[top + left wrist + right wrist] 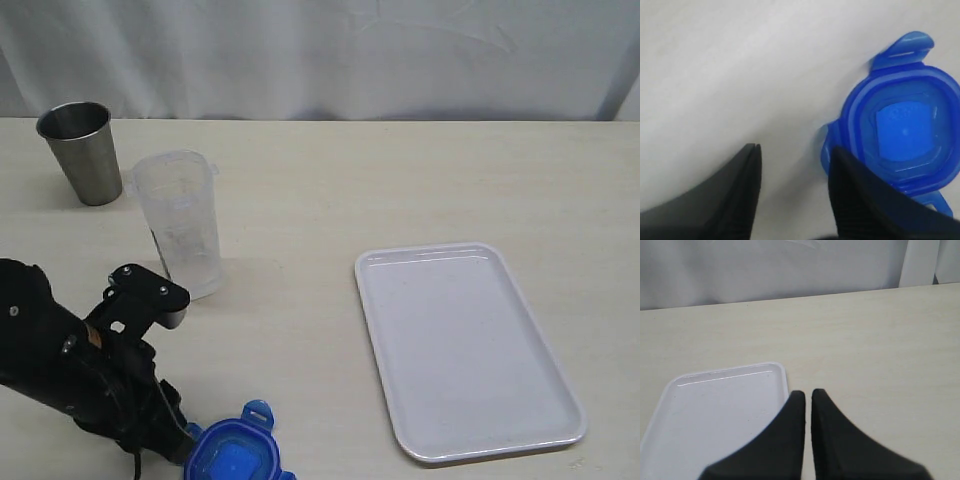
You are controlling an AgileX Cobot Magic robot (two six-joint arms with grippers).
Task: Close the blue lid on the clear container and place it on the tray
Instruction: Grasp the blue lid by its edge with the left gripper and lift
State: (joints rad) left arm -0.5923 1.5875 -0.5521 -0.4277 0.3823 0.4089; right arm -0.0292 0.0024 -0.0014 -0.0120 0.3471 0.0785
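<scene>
The blue lid (235, 456) lies flat on the table at the near edge, left of centre, and no sticker shows on its upper face. In the left wrist view the lid (905, 135) sits just outside one finger (852, 195), which overlaps a side tab. My left gripper (795, 150) is open, low over the table, with only bare table between its fingers. The clear container (183, 225) stands upright and uncovered behind the left arm (80, 370). The white tray (465, 350) lies on the right. My right gripper (808, 392) is shut and empty, hovering near the tray (715, 410).
A grey metal cup (82, 150) stands at the far left, behind the container. A white curtain backs the table. The lid reaches the near edge of the exterior view.
</scene>
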